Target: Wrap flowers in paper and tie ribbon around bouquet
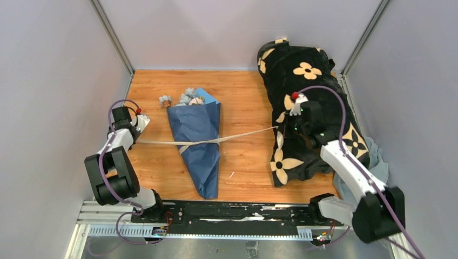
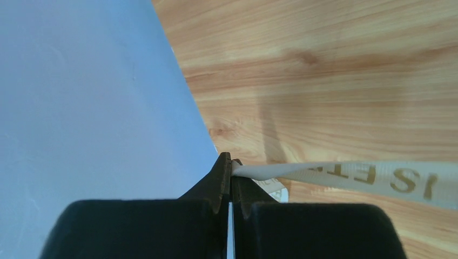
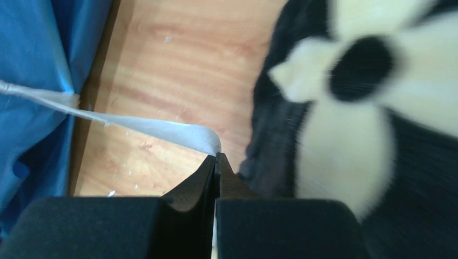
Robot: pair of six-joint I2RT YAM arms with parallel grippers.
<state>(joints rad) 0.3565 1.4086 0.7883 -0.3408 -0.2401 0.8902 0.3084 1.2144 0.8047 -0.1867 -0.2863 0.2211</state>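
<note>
The bouquet (image 1: 198,143) lies on the wooden table as a cone of navy and light blue paper (image 3: 32,65), its point toward the arms. Pale blue and pink flowers (image 1: 186,99) show at its wide far end. The cream ribbon (image 1: 237,136) crosses the cone's middle, knotted there, and runs taut to both sides. My left gripper (image 1: 141,128) is shut on the ribbon's left end (image 2: 345,177) close to the left wall. Over the blanket's edge, my right gripper (image 1: 286,128) is shut on the ribbon's right end (image 3: 162,128).
A black plush blanket (image 1: 310,102) printed with cream flower shapes is heaped along the right side, with a grey-blue cloth (image 1: 378,162) under its near corner. Pale walls (image 2: 81,97) enclose the table on three sides. A metal rail (image 1: 216,216) carries both arm bases at the near edge.
</note>
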